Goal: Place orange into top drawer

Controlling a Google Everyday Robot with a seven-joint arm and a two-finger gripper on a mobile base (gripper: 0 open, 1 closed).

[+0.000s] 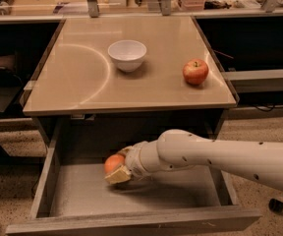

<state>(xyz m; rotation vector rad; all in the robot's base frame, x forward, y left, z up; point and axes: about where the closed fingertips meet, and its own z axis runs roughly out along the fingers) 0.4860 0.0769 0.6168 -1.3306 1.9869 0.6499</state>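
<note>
The orange (pixel 113 163) is between my gripper's fingers inside the open top drawer (pixel 131 222), on its grey bottom at the left of middle. My white arm reaches in from the right, over the drawer's right half. The gripper's tan fingers (pixel 118 176) are opening around the orange, one under it and one behind it. Part of the orange is hidden by the fingers.
A white bowl (pixel 127 54) stands on the tan tabletop (pixel 82 82) above the drawer. A red-and-yellow apple (pixel 195 72) sits at the tabletop's right. Dark shelving flanks the table on both sides.
</note>
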